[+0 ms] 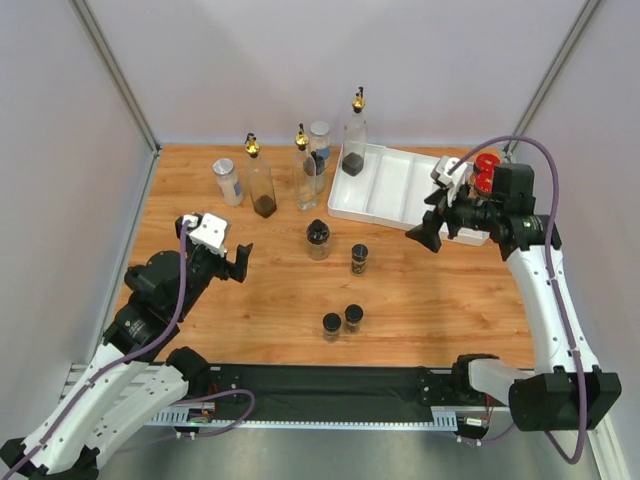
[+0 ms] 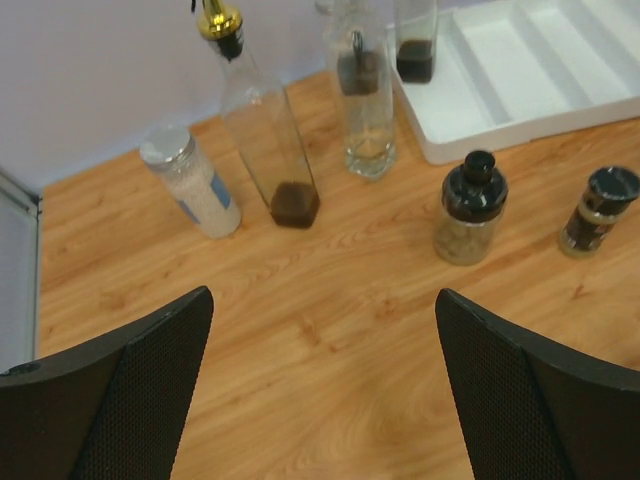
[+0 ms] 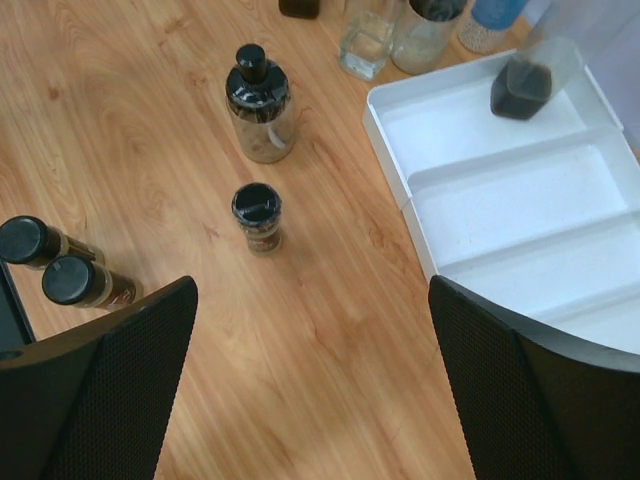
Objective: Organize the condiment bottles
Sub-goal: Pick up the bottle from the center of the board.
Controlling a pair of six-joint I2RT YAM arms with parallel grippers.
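Condiment bottles stand on the wooden table. At the back are a silver-lidded jar point(image 1: 228, 180), two tall gold-spouted bottles point(image 1: 260, 182) point(image 1: 303, 172) and another silver-lidded jar point(image 1: 319, 142). A third tall bottle point(image 1: 354, 142) stands in the white tray point(image 1: 400, 190), and red-lidded jars point(image 1: 487, 170) show at the tray's right end. In the middle are a black-capped jar point(image 1: 318, 238) and a small spice jar point(image 1: 359, 258); two small jars point(image 1: 331, 325) point(image 1: 353, 317) stand nearer. My left gripper point(image 2: 322, 300) hangs open above bare wood. My right gripper point(image 3: 311, 290) is open near the tray's front edge.
Grey walls enclose the table on three sides, with metal frame posts point(image 1: 115, 75) at the back corners. A black rail point(image 1: 330, 380) with the arm bases runs along the near edge. The right arm partly covers the tray's right end.
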